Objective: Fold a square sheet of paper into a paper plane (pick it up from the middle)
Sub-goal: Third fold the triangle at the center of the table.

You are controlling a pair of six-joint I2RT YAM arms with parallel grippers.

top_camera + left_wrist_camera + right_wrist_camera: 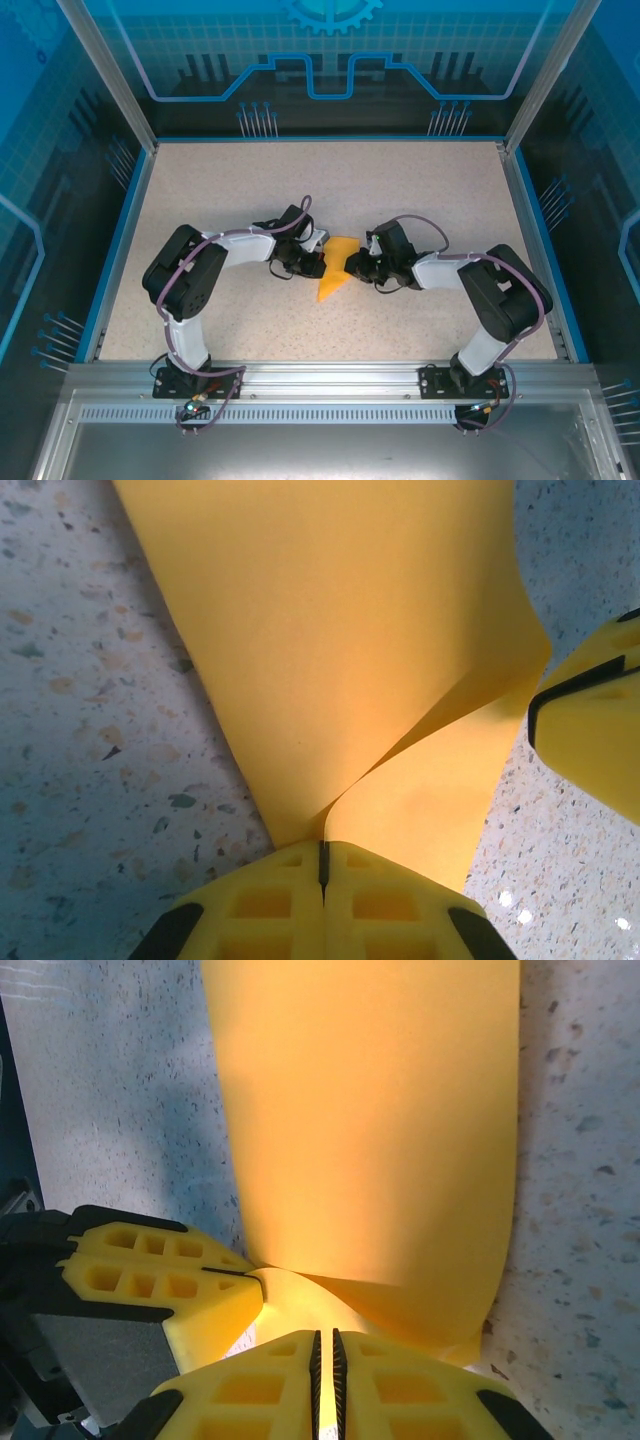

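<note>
The paper plane (337, 268), an orange-yellow sheet brought to a pointed kite shape, is found at the middle of the speckled worktop (250, 190). Its long axis runs from a broad far end to a sharp tip aimed at the arm bases and slanted slightly left.

The left gripper (316, 256) is set against the plane's left edge and the right gripper (354, 264) against its right edge. Neither arm can be called the nearer, as both are in contact across the short axis.

In the left wrist view the left fingers (265, 905) are pressed together on a pinched edge, from which the paper rises in a loose bowed flap. In the right wrist view the right fingers (250, 1390) are slightly apart with no paper clamped between them, just beside one finger of the other arm.

The coming move is judged to depend on these opposed grippers. The layers could be opened or torn if they were pulled apart. No brand, label or writing can be read on the plane or the fingers.
</note>
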